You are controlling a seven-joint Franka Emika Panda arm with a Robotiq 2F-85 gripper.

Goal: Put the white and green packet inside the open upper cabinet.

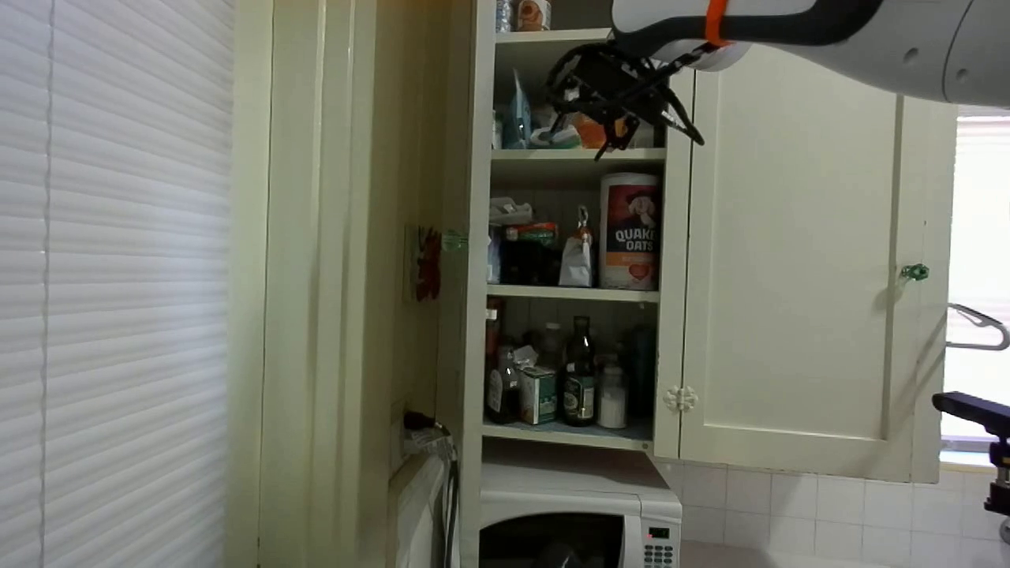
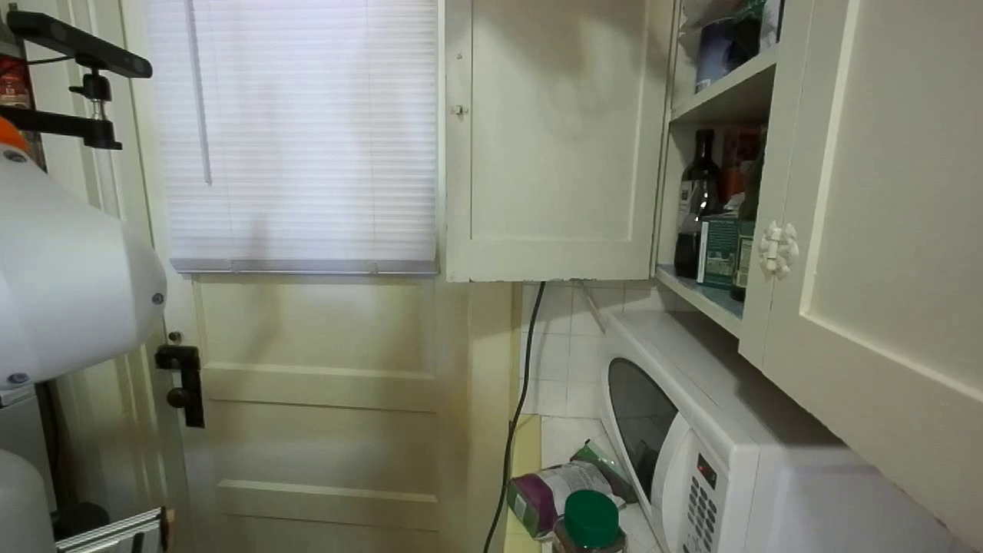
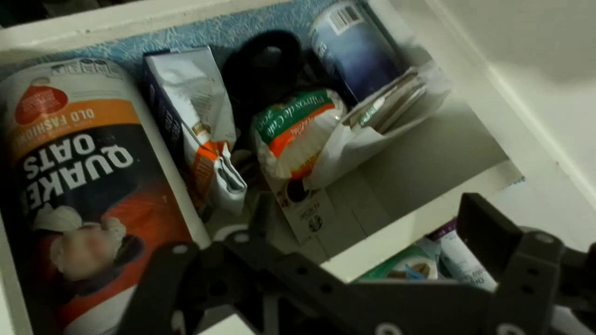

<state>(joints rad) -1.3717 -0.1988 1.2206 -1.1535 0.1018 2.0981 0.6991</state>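
Now the fingers [image 3: 489,232] are spread wide apart and hold nothing. The white and green packet [image 1: 557,140] lies on a high shelf [image 1: 544,155] inside the open upper cabinet [image 1: 672,331], so I think the job is done; only backing away seems left.

The white arm [image 1: 892,51] stretched roughly level from the upper right in an exterior view, an orange band [image 1: 716,22] wrapped around it near the wrist [image 1: 659,14]. The black pincer [image 3: 372,216] hung tilted from its end, pointing downward. In the wrist view its dark fingers [image 3: 489,230] stood well apart, a wide gap between them. In an exterior view the arm's rounded white casing [image 2: 69,269] showed at the left edge, partly outside the view.
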